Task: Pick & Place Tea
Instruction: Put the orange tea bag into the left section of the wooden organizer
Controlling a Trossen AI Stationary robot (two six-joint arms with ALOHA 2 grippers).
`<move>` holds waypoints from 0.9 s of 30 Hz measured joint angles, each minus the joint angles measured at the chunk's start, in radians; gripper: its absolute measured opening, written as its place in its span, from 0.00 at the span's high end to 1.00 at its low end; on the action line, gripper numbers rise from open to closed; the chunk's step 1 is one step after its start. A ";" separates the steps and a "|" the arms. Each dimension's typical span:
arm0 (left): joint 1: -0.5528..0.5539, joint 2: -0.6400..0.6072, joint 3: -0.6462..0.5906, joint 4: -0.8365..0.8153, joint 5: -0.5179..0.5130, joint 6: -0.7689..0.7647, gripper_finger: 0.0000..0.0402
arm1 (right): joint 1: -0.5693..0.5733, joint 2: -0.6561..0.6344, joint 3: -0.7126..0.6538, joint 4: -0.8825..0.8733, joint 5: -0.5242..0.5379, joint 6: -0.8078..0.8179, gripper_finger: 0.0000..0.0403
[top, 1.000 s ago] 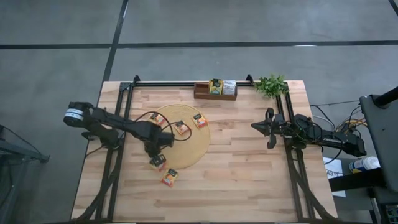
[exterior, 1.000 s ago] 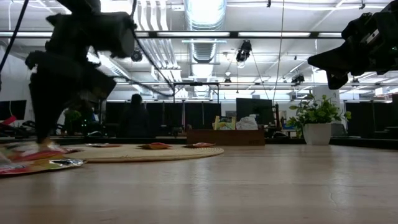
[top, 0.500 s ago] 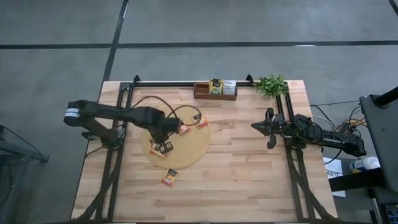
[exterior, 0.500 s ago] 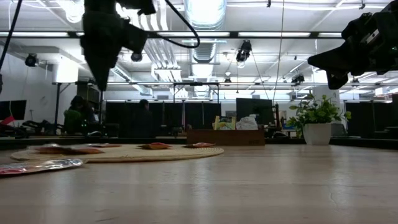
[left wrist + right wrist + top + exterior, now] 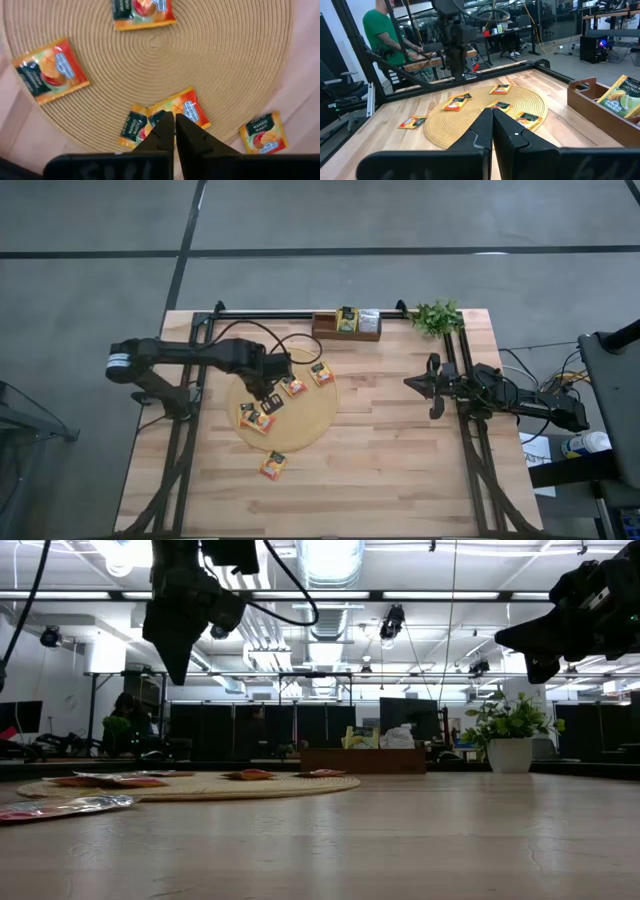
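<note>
Now, working from your left across the table [image 5: 400,470], take the round mat [image 5: 300,425] as your landmark; your left gripper [image 5: 268,385] hangs above the mat's left half, lifted clear of it, its fingers [image 5: 162,131] pressed together with nothing between them; in the low view it hangs high above the mat's middle, pointing down. Right under it, in the left wrist view, two orange tea bags [image 5: 162,120] lie overlapping on the mat; in the high view that same pair sits on the mat's left part. Two more orange tea bags rest on the mat's upper right part, one [image 5: 293,387] just left of the other [image 5: 321,374]. Off the mat, one orange tea bag [image 5: 272,466] lies on the bare wood just below the mat's lower edge. Beyond the mat's upper right, at the table's far edge, stands the wooden tray [image 5: 346,326]; a green-yellow tea bag [image 5: 347,319] and a whitish one [image 5: 369,319] stand in it. Right of the tray sits a small potted plant [image 5: 436,316]. Well to the right of the mat, your right gripper [image 5: 412,384] waits above the wood at the table's right side, pointing toward the mat, its fingers [image 5: 492,127] pressed together and empty. In the room behind the mat, a person in a green shirt [image 5: 382,30] stands at a bench.
</note>
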 joint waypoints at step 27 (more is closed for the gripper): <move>-0.107 0.047 -0.233 0.273 0.100 -0.504 0.32 | 0.000 0.001 0.000 0.000 0.000 0.000 0.98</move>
